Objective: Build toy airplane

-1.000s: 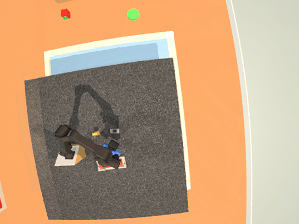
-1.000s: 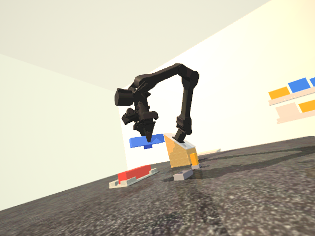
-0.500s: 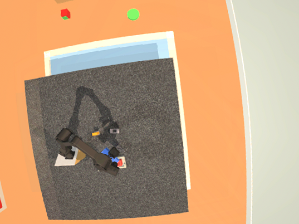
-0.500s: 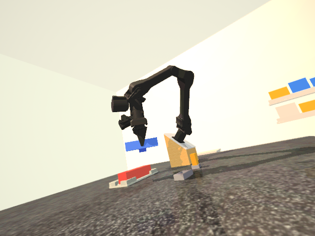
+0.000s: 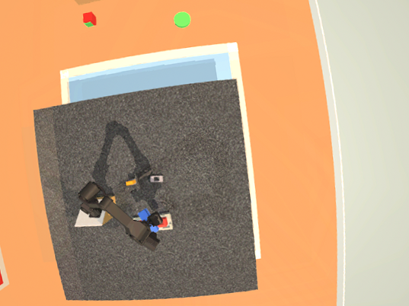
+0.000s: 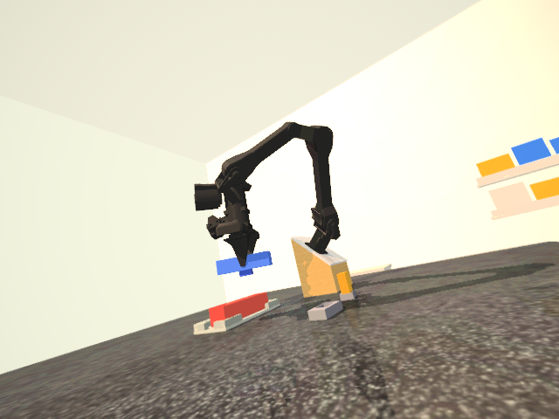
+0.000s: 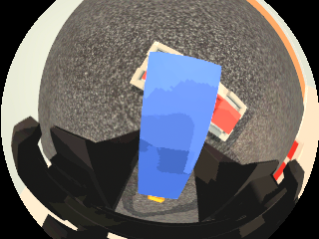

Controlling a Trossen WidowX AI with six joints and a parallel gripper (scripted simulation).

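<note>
My gripper (image 6: pixel 246 262) (image 7: pixel 169 137) is shut on the blue wing (image 6: pixel 225 266) (image 7: pixel 176 85) (image 5: pixel 144 214), which it holds in the air above the cradle, tab down. The red fuselage (image 6: pixel 238 308) (image 5: pixel 163 222) (image 7: pixel 225 116) lies low in the pale cradle (image 6: pixel 234 321) (image 5: pixel 170 220) (image 7: pixel 241 106). In the wrist view the wing crosses the fuselage at a slant and hides its middle, including the wing socket. The orange tail fin (image 6: pixel 344 282) (image 5: pixel 130 182) stands upright in a small grey holder (image 6: pixel 348 296), away from the cradle.
An open grey holder (image 6: pixel 317 313) (image 5: pixel 151 179) lies near the tail fin. The arm's base stands on an orange and white wedge (image 6: pixel 314 275) (image 5: pixel 89 220) left of the cradle in the overhead view. The arm covers the cradle's left part there.
</note>
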